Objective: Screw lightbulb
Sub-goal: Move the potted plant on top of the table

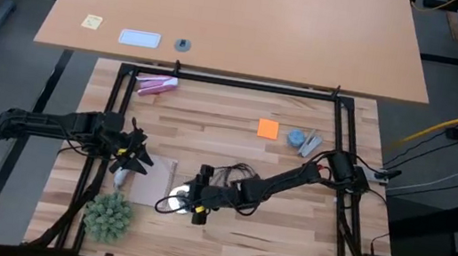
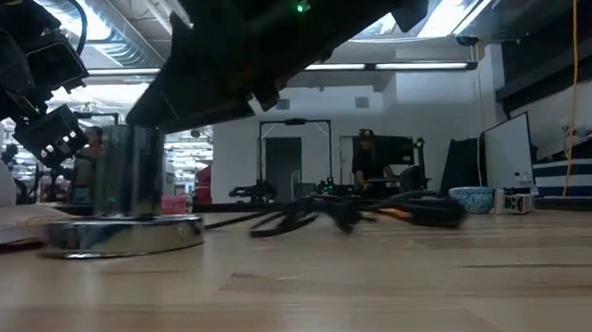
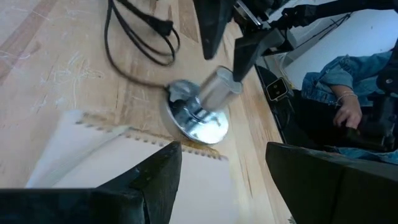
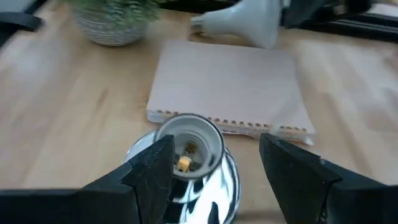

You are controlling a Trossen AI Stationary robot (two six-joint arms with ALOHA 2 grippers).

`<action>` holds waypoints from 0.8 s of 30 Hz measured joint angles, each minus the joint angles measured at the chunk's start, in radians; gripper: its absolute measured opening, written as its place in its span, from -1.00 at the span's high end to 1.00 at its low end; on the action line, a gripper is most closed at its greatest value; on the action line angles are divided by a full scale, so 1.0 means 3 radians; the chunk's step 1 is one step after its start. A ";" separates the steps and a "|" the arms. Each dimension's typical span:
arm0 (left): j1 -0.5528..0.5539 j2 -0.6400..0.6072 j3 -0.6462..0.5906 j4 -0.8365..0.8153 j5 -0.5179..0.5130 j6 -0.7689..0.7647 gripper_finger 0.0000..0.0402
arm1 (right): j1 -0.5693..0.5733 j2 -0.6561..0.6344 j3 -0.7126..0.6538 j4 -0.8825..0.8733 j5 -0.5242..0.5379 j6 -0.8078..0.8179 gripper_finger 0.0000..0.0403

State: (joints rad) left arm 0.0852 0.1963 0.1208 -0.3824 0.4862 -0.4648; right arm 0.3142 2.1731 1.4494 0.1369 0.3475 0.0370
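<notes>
My right tool (image 1: 200, 207) hangs over the socket base (image 4: 186, 163) near the front middle of the bench (image 1: 302, 246), its fingers spread on either side of the socket's white cup and gripping nothing; in the right wrist view the cup is empty, with only the brass contact showing at the bottom. My left tool (image 1: 127, 164) is near the bench's left edge, at the far side of a spiral notepad (image 4: 230, 84) that lies between it and the socket. The lightbulb (image 4: 239, 20) shows just past that notepad, lying about level with its silvery screw end pointing sideways and its frosted globe partly behind my left tool's dark fingers. I take it that the left tool is open above the bench, not clamped on the globe. A green spiky plant (image 1: 109, 215) sits close by at the front left. I judge the bulb to be light, smooth and thin-shelled, so it could slip or crack under a hard squeeze. The place to hold it is around the widest part of the globe, with gentle, even pressure, leaving the threads bare and free to enter the cup. The shiny socket base looks light and free to slide, so I expect my right tool will have to steady it while the bulb is turned in.
</notes>
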 joint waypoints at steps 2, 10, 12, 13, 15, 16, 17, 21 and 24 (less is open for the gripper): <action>-0.0001 -0.0001 0.0001 0.0001 0.0000 0.0000 -0.11 | 0.0000 0.0000 -0.0001 -0.0015 0.0116 -0.0065 -0.20; 0.0000 0.0000 0.0000 0.0000 0.0001 0.0000 -0.11 | 0.0001 0.0001 0.0350 -0.0921 0.0539 -0.0158 -0.20; -0.0001 -0.0001 0.0001 0.0000 0.0001 0.0000 -0.11 | 0.0001 0.0005 0.0445 -0.1090 0.0620 -0.0193 -0.20; -0.0001 0.0000 0.0001 0.0000 0.0001 0.0000 -0.11 | -0.0001 0.0009 0.0474 -0.1134 0.0624 -0.0232 -0.20; -0.0001 -0.0001 0.0000 0.0000 0.0001 0.0000 -0.11 | -0.0005 0.0014 0.0528 -0.1202 0.0620 -0.0302 -0.20; -0.0001 0.0000 0.0000 0.0000 0.0000 0.0000 -0.11 | -0.0006 0.0015 0.0550 -0.1243 0.0639 -0.0330 -0.20; -0.0001 -0.0001 0.0001 0.0000 0.0001 0.0000 -0.11 | -0.0011 0.0017 0.0582 -0.1290 0.0637 -0.0337 -0.20; -0.0001 -0.0001 0.0000 0.0000 0.0000 0.0000 -0.11 | -0.0040 0.0022 0.0684 -0.1530 0.0693 -0.0341 -0.20; 0.0000 -0.0001 0.0000 0.0000 0.0000 0.0000 -0.11 | -0.0067 0.0028 0.0791 -0.1740 0.0792 -0.0340 -0.20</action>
State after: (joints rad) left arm 0.0853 0.1961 0.1208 -0.3824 0.4862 -0.4648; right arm 0.2942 2.1815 1.6867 -0.3852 0.5850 -0.0650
